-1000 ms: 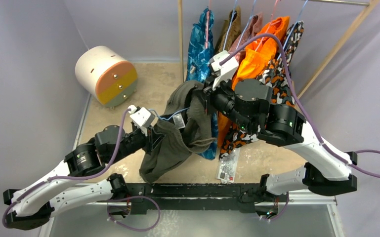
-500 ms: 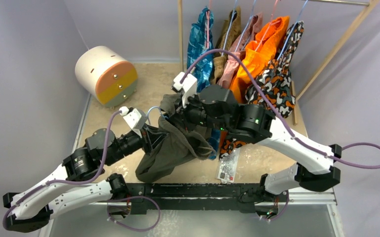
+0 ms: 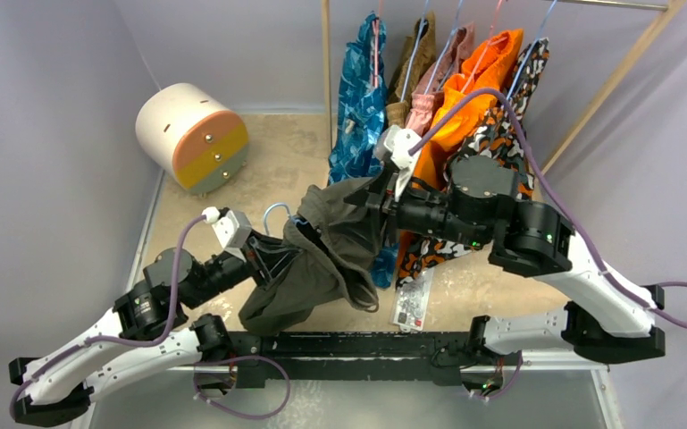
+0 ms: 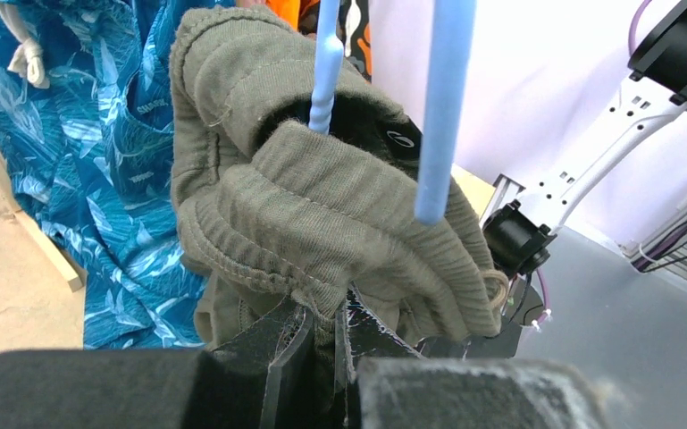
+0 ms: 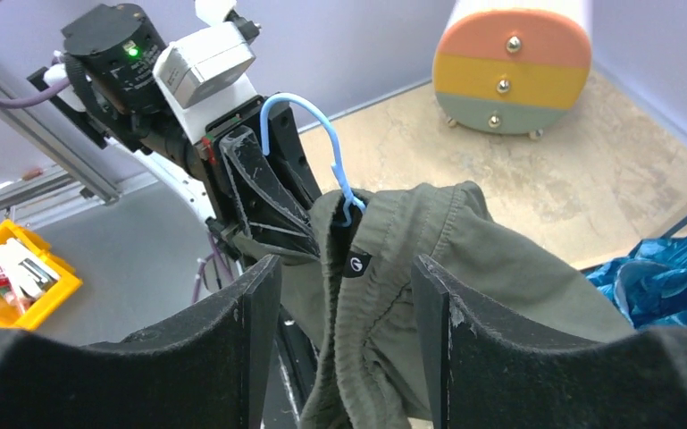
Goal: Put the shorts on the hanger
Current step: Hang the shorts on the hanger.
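Note:
The dark olive shorts (image 3: 322, 259) hang bunched over the light-blue hanger (image 3: 272, 212), above the middle of the table. Only the hanger's hook and neck (image 5: 308, 125) show above the waistband (image 5: 464, 241). My left gripper (image 3: 272, 255) comes in from the left, just under the hook. In the left wrist view its jaws (image 4: 322, 317) are shut on a fold of the shorts (image 4: 322, 206). Any wire in that pinch is hidden, while the hanger's neck (image 4: 326, 63) rises behind the fold. My right gripper (image 3: 371, 210) is open, its fingers either side of the waistband (image 5: 344, 268).
A white drum with an orange and yellow face (image 3: 192, 137) lies at the back left. Behind the shorts a wooden rack (image 3: 326, 63) carries blue patterned (image 3: 357, 98), orange (image 3: 478, 80) and other garments. A white packet (image 3: 411, 299) lies on the table.
My right gripper has opened and let go of the waistband after swinging left with it and back right. The left gripper has stayed almost in place with the shorts.

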Available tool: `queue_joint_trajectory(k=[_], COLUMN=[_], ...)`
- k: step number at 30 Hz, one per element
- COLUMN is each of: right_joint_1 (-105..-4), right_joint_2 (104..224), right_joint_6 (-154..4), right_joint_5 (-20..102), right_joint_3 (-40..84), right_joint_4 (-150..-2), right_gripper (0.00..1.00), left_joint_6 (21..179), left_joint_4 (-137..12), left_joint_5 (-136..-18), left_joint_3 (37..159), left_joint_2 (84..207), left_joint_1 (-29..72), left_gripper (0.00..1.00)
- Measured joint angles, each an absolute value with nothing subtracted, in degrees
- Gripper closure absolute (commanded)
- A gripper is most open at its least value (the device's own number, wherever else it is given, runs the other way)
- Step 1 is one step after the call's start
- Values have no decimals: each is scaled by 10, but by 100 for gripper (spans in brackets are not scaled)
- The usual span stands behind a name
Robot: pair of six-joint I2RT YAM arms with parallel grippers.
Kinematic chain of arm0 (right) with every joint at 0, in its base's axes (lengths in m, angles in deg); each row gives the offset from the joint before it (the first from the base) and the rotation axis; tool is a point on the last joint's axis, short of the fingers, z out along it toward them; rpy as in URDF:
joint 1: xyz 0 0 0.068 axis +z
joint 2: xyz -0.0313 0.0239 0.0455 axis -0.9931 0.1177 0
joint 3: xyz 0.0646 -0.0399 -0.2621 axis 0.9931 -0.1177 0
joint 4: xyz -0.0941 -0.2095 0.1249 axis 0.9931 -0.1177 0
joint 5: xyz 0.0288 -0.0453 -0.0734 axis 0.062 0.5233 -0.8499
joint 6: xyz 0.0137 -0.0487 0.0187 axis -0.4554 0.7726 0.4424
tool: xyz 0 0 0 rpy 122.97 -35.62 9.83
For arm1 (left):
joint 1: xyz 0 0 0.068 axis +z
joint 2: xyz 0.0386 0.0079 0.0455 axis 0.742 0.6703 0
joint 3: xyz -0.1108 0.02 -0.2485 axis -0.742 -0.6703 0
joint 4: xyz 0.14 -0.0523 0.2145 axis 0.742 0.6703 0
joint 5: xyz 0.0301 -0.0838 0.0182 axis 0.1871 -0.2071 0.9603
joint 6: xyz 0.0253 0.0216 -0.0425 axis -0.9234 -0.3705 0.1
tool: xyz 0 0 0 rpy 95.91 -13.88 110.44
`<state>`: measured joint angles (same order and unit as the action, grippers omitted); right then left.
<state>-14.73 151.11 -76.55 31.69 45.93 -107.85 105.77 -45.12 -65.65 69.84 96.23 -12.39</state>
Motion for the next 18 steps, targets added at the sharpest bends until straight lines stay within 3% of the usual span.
queue_joint_trajectory(k=[18], right_joint_1=[-147], right_joint_2=[1543], right_joint_6=[-630], right_joint_5=[465], right_joint_3=[425], right_joint_4=[-990], right_gripper=[43], left_joint_6=[1092], left_joint_4=[-466], left_joint_5=[-793], left_joint_3=[693], left_joint_2=[975], left_joint_1=[-124], left_gripper=[100])
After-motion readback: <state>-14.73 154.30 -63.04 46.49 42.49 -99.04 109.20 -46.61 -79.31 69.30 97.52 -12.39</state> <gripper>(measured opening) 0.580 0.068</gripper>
